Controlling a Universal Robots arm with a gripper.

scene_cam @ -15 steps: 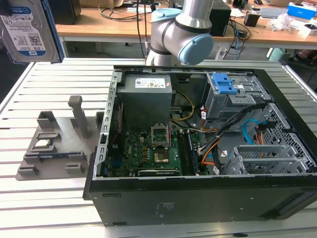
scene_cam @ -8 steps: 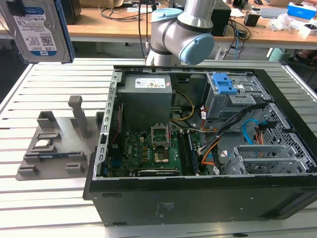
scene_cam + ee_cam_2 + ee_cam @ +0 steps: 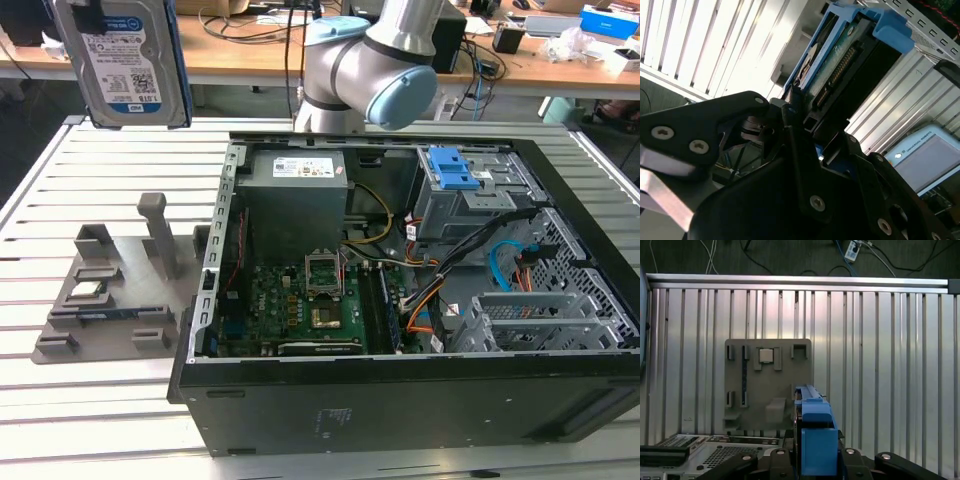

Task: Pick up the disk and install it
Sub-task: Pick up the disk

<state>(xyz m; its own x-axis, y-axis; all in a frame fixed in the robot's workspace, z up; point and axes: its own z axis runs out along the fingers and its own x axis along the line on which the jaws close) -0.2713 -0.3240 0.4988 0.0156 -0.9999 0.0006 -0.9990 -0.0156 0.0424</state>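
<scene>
gripper (image 3: pixel 812 127): jaws clamped on the disk (image 3: pixel 130 60) | disk: held in the air, label showing, at ten o'clock from the open computer case (image 3: pixel 400 400) | grey fixture (image 3: pixel 110 300): on the table

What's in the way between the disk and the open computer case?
Nothing visible: the gripper holds the disk in open air beside the computer case, though cables cross its drive cages.
</scene>
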